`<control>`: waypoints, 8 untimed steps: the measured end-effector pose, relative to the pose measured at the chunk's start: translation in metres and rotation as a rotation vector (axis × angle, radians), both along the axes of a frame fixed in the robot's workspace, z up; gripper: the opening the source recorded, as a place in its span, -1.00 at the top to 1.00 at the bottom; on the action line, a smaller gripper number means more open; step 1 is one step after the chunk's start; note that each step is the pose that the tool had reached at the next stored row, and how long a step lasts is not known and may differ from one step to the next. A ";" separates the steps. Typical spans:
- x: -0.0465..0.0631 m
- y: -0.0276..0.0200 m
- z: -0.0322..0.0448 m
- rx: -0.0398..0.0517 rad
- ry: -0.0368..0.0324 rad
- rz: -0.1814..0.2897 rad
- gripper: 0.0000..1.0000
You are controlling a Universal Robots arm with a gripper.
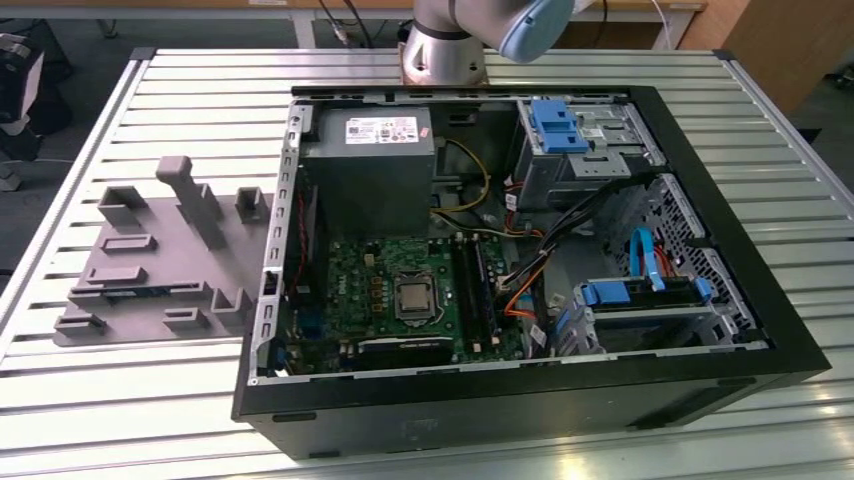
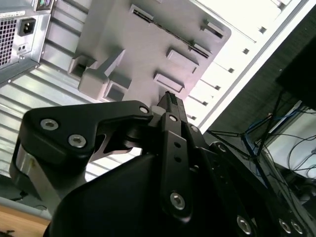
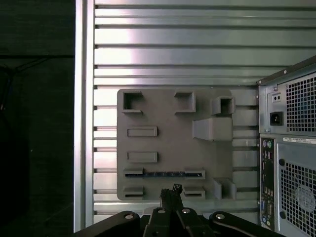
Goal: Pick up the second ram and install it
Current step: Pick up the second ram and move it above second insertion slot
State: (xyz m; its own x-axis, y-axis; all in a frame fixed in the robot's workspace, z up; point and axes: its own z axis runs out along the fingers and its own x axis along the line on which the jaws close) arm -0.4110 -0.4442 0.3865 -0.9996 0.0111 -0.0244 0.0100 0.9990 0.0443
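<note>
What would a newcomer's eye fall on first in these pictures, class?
The open black computer tower case on the slatted metal table, its green motherboard exposed. At the exterior view's left sits a grey plastic holder tray holding the thin blue-green ram stick. In the first wrist view the black hand hangs near that tray, shut.

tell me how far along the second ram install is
Nothing looks done yet: the second ram lies in the grey fixture beside the computer case. The gripper hovers over that fixture, shut and empty. Left: picking the stick up and seating it in the motherboard slots.
</note>
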 end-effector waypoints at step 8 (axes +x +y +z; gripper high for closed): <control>0.000 0.0000 -0.0007 -0.0002 0.0000 0.128 0.79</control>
State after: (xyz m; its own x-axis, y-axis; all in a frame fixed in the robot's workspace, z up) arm -0.4113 -0.4442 0.3858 -0.9928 -0.1170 -0.0244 -0.1180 0.9920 0.0441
